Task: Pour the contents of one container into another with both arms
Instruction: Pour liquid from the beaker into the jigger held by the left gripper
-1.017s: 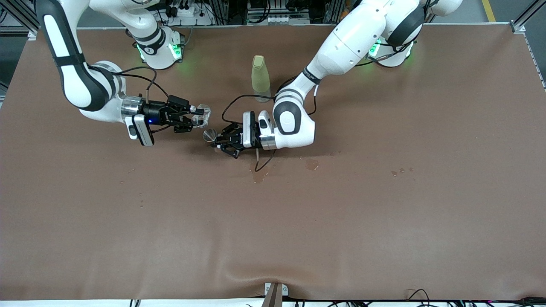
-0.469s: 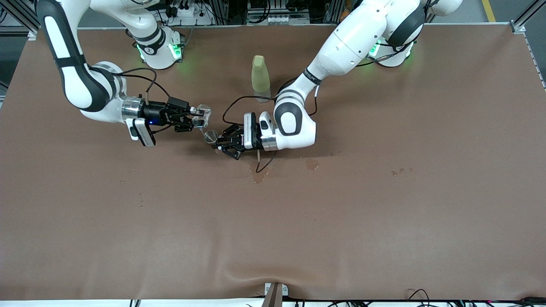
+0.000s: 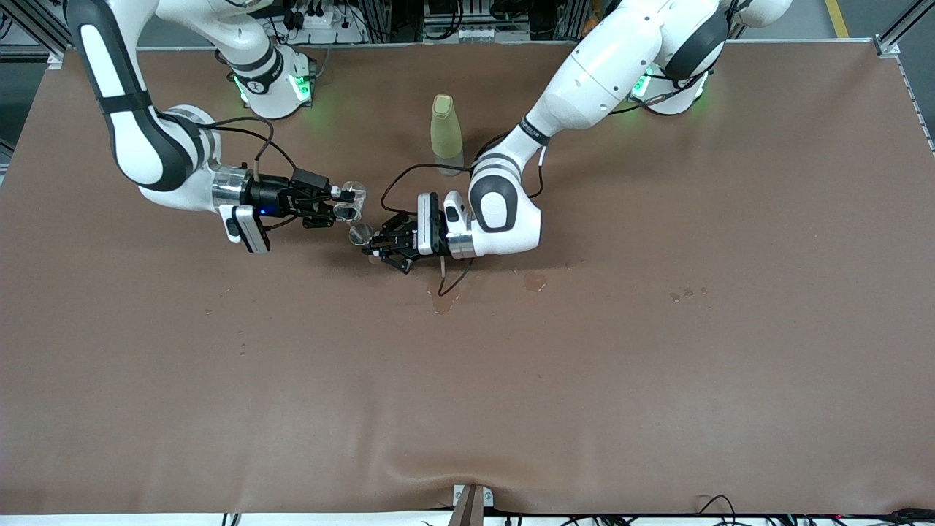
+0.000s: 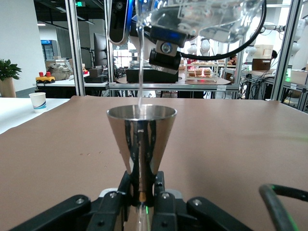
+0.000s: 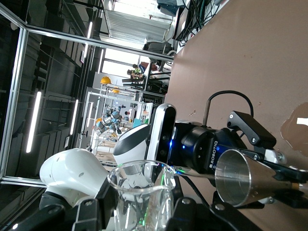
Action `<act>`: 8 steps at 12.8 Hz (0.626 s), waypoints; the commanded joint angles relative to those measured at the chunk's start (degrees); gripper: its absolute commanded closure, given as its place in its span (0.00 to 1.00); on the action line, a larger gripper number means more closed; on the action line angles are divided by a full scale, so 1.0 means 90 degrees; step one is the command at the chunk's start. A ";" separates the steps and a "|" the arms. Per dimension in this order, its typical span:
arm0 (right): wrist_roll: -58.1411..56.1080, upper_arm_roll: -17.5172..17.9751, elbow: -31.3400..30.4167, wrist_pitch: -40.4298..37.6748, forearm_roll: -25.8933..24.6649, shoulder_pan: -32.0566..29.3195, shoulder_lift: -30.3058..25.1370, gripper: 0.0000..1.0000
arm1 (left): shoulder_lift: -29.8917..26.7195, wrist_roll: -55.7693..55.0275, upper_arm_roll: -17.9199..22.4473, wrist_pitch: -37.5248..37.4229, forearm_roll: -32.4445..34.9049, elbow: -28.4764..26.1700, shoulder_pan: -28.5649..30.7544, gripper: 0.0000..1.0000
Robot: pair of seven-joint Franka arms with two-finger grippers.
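Note:
My right gripper point(image 3: 342, 203) is shut on the tiny clear glass cup point(image 3: 352, 194) and holds it tipped just above the silvery metal jigger point(image 3: 359, 233). My left gripper point(image 3: 369, 246) is shut on the jigger's narrow waist and keeps it upright a little over the brown table. In the left wrist view the jigger point(image 4: 141, 137) stands between my left gripper's point(image 4: 141, 186) fingers. A thin clear stream point(image 4: 140, 62) falls from the cup point(image 4: 202, 17) into its round rim. The right wrist view shows the cup point(image 5: 144, 192) in my right gripper point(image 5: 142, 209), with the jigger point(image 5: 239, 177) close beside it.
A tall pale yellow-green bottle point(image 3: 446, 134) stands farther from the front camera, between the two arm bases. Wet spots point(image 3: 534, 280) mark the brown table cover point(image 3: 467, 380) near the left arm's hand, and its cable loops point(image 3: 449, 281) down close to the cover.
My right gripper has barely moved and still holds the cup tipped over the jigger's rim. The left gripper and jigger have barely moved.

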 commanded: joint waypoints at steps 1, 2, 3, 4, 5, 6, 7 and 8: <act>0.0168 -0.0037 0.0097 0.0024 0.0135 0.0109 0.0103 0.80 | 0.0017 0.0062 0.0009 0.0071 -0.0271 0.0092 -0.0044 1.00; 0.0323 -0.0037 0.0097 0.0015 0.0135 0.0109 0.0113 0.80 | 0.0017 0.0062 0.0009 0.0071 -0.0271 0.0092 -0.0044 1.00; 0.0479 -0.0037 0.0107 0.0014 0.0135 0.0119 0.0113 0.80 | 0.0017 0.0062 0.0009 0.0071 -0.0280 0.0092 -0.0044 1.00; 0.0587 -0.0037 0.0107 0.0014 0.0135 0.0138 0.0113 0.80 | 0.0017 0.0062 0.0009 0.0071 -0.0300 0.0102 -0.0044 1.00; 0.0666 -0.0037 0.0117 0.0014 0.0135 0.0138 0.0113 0.80 | 0.0017 0.0062 0.0009 0.0071 -0.0319 0.0112 -0.0054 1.00; 0.0840 -0.0037 0.0146 0.0005 0.0125 0.0148 0.0113 0.80 | 0.0017 0.0062 0.0009 0.0071 -0.0320 0.0112 -0.0063 1.00; 0.1007 -0.0037 0.0185 0.0005 0.0125 0.0148 0.0113 0.80 | 0.0027 0.0072 0.0009 0.0071 -0.0329 0.0112 -0.0063 1.00; 0.1144 -0.0037 0.0195 0.0014 0.0125 0.0177 0.0113 0.80 | 0.0027 0.0072 0.0009 0.0071 -0.0320 0.0102 -0.0063 1.00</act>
